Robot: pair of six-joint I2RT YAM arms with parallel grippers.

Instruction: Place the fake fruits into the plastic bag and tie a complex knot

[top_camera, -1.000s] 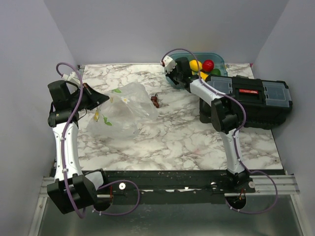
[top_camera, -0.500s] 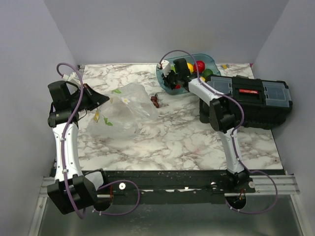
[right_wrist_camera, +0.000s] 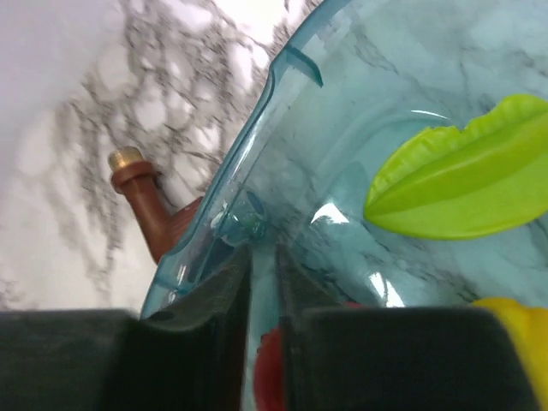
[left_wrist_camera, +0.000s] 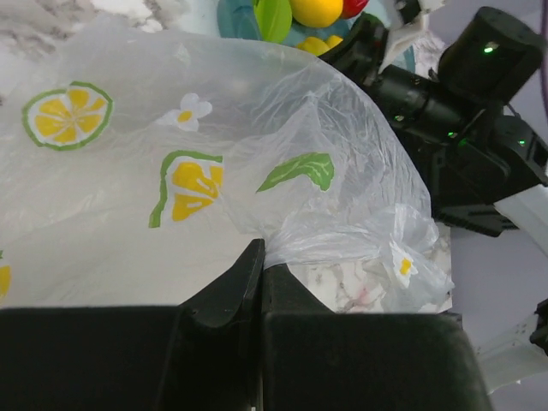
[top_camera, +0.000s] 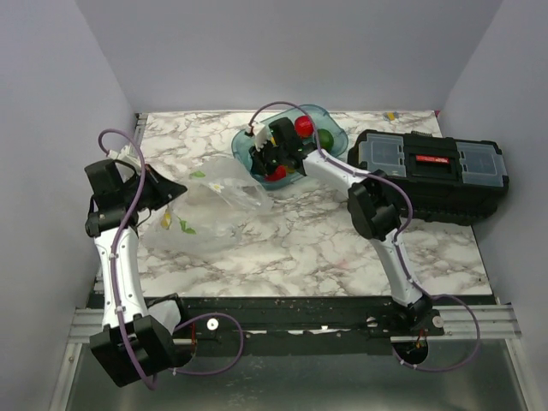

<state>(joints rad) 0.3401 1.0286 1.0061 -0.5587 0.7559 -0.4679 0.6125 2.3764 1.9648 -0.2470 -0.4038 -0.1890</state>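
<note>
- The left gripper [left_wrist_camera: 259, 267] has its fingers pressed together on a fold of the plastic bag [left_wrist_camera: 171, 120], at the bag's left edge.
- The bag hangs slack from the left gripper above the marble table [top_camera: 342, 248]. Its long axis runs left to right, and its crumpled right end points at the teal tub [top_camera: 241, 142], just beside it.
- The right gripper [right_wrist_camera: 263, 282] has both fingertips inside the tub's rim, with a narrow gap between. I cannot tell whether it clamps.
- The left arm stands bent with its wrist turned right. The right arm reaches forward and left to the tub.
- The fake fruits [top_camera: 304, 126] sit in the tub: two red, two green, with the yellow ones partly hidden.
- There is one bag, one tub and one black toolbox [top_camera: 428, 171].
</note>
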